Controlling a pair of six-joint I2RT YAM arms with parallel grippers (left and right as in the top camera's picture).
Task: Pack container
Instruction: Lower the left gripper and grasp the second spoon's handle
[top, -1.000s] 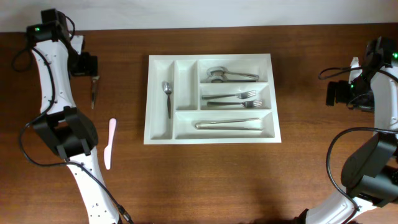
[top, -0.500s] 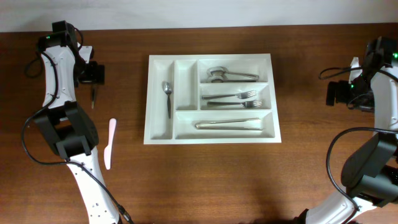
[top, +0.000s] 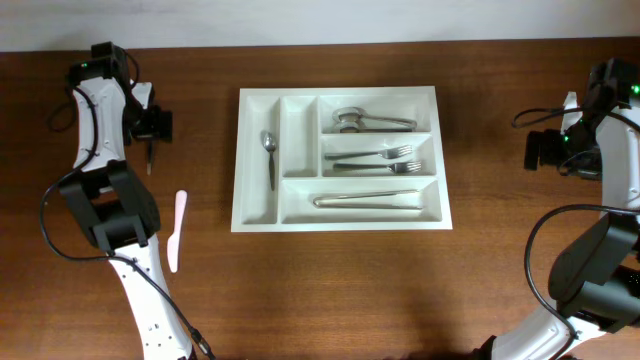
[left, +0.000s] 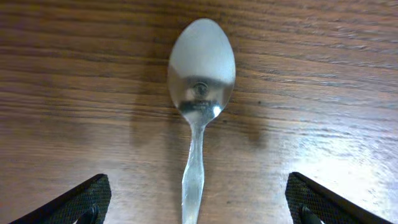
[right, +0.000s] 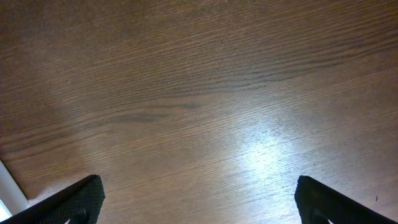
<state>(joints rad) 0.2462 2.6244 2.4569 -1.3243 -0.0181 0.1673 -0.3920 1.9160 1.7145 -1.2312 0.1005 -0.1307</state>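
The container, a white cutlery tray (top: 243, 160), lies at the table's centre. It holds a spoon (top: 269, 158) in its leftmost narrow compartment, a metal utensil (top: 365, 121) at top right, forks (top: 380, 160) in the middle and long cutlery (top: 368, 201) at the bottom. A metal spoon (top: 150, 157) lies on the table left of the tray. In the left wrist view the spoon (left: 201, 68) lies bowl away, its handle between my open left gripper's fingers (left: 199, 205). My left gripper (top: 152, 135) hovers over it. My right gripper (top: 545, 150) is open and empty over bare wood (right: 199, 199).
A pink plastic utensil (top: 177, 230) lies on the table in front of the loose spoon, beside the left arm's base. The second narrow tray compartment (top: 298, 135) holds nothing. The table's back edge meets a white wall.
My left gripper has moved down, settling over the loose spoon. The right arm and the tray's contents have not moved.
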